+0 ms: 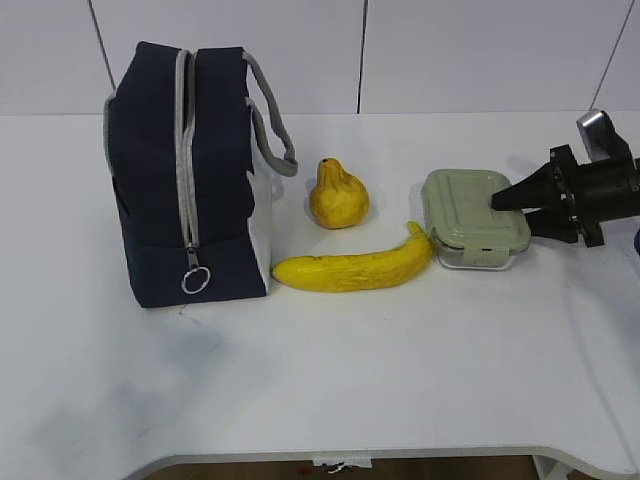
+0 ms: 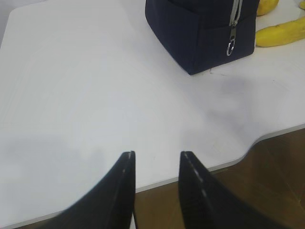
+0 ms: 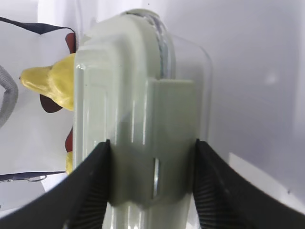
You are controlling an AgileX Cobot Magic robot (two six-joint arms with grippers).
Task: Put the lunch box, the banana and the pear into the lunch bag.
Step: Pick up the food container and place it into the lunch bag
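The right gripper has its two black fingers spread on either side of the lunch box, one above the pale green lid and one lower down at the box's near end; in the right wrist view the ribbed fingers flank the lid's clip tab with the box filling the gap between them — the pads press on it. Just beyond the box from this gripper lies the banana, its tip touching or almost touching the container's corner, and past that the pear stands upright on the white table. Farthest from the right gripper is the navy lunch bag, standing upright with its grey zipper open and the ring pull hanging low. The left gripper hovers over bare table near the edge, fingers apart and holding nothing, with the bag well ahead of it.
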